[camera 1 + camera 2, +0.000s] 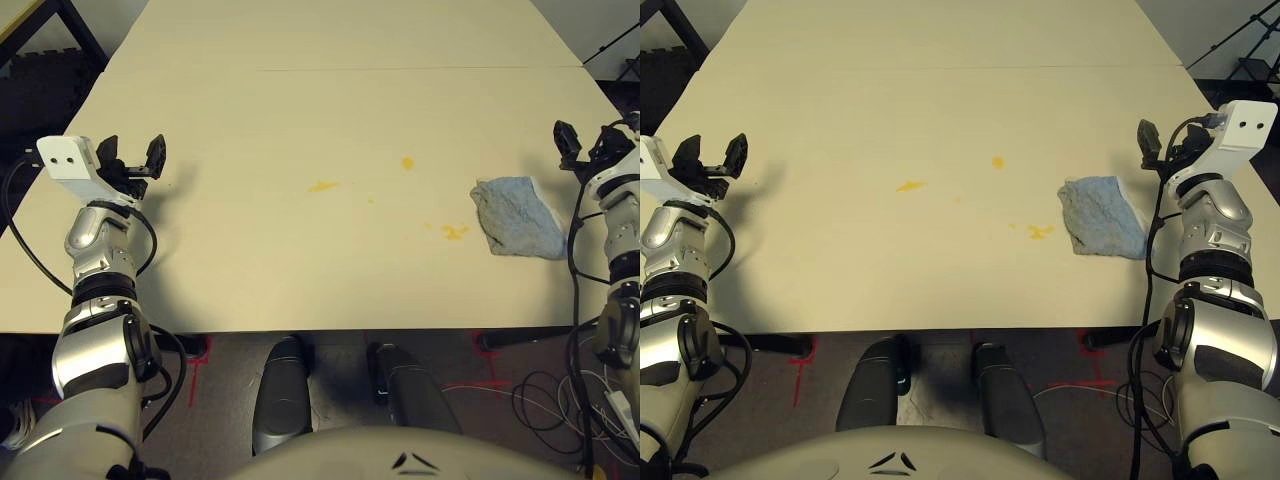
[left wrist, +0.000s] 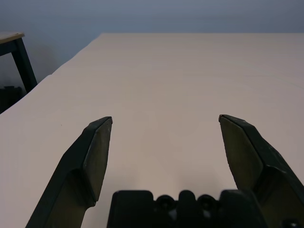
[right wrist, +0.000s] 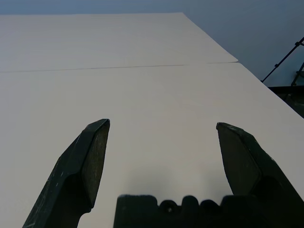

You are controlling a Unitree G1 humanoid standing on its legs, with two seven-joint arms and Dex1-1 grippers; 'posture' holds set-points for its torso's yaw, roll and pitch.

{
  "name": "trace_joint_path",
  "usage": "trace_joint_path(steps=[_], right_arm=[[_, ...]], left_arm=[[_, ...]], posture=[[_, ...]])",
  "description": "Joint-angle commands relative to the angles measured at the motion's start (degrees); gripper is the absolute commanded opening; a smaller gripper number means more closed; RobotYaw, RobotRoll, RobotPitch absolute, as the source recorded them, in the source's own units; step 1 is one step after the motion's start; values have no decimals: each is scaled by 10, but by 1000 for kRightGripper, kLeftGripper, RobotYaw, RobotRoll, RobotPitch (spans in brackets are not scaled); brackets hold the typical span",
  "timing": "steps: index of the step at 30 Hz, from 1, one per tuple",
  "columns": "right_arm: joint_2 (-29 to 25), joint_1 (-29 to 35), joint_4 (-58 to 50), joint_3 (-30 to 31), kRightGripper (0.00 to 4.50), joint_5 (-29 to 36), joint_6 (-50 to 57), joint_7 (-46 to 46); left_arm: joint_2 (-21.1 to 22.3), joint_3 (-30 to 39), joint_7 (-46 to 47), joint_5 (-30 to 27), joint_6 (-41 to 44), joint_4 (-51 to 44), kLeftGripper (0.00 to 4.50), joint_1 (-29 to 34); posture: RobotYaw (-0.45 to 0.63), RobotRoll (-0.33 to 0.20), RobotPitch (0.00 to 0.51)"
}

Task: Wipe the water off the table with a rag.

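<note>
a unitree g1 humanoid faces a cream desk [image 1: 300, 270] with the wiping job apparently not yet begun. the rag [image 1: 518, 216], a small blue-grey terry cloth, lies crumpled and flat near the desk's right edge, touched by neither arm. the water [image 1: 322, 185] shows as yellow-orange marks across the middle of the desk: a smear toward the left, a round spot [image 1: 407, 162] further back, and a ragged patch [image 1: 455, 232] just beside the rag's left edge, with a few fainter specks between them. all of these look wet and unwiped, so by this view the whole task remains: the cloth must be picked up and every spot rubbed away.

the left tool [image 1: 135, 158] hovers over bare desk near the left edge, well apart from the spill, its two black fingers spread wide and holding nothing. the right tool [image 1: 1162, 148] hangs just behind the rag's far right corner, likewise released and empty; the right wrist view shows its fingers [image 3: 85, 161] parted over plain desk crossed by a thin seam. being nearest, the right arm looks the likelier one to take the cloth.

no brand, label or legible writing appears on the rag, the desk or the arms.
</note>
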Motion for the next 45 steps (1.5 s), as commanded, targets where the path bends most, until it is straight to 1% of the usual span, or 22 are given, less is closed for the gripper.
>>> trace_joint_path(steps=[1, 4, 10, 18, 22, 25, 29, 31, 35, 42, 45], right_arm=[[-1, 10, 2, -2, 4466, -3, -3, 3], [-5, 18, -1, -6, 4466, -1, 1, 0], [-7, 17, -6, -5, 4466, -1, 3, -4], [-9, 21, -15, -8, 4466, 2, 4, -4], [-8, 28, -20, -10, 4466, 3, 5, -5], [-8, 33, -22, -10, 4466, 4, 7, -7], [-8, 33, -20, -10, 4466, 3, 8, -7], [-9, 30, -16, -9, 4466, 3, 8, -7], [-9, 25, -11, -8, 4466, 2, 8, -7], [-10, 25, 8, -6, 4466, -1, 20, -4], [-18, 26, 15, -2, 4466, -1, 35, 15]], left_arm=[[-5, -6, 2, 3, 6, -7, 4500, 5], [-8, -12, -5, 4, 8, -9, 4500, 2], [-10, -19, -7, 5, 9, 0, 4500, -14], [-27, -31, -18, 7, 13, 1, 4500, -30], [-33, -37, -41, 3, 17, -8, 4500, -34], [-38, -43, -80, -8, 40, -28, 4500, -32], [-45, -52, -152, -29, 91, -86, 4500, -13], [-47, -68, -200, -39, 120, -134, 4500, 8], [-48, -101, -267, -54, 169, -226, 4500, 53], [-24, -150, -359, -83, 252, -385, 4500, 136], [-15, -158, -377, -86, 268, -422, 4500, 160]], posture=[[192, 0, 202], [181, 0, 213], [146, 0, 209], [129, 0, 204], [119, 0, 203], [119, 0, 204], [128, 0, 201], [135, 0, 199], [147, 0, 191], [167, 0, 187], [167, 0, 187]])
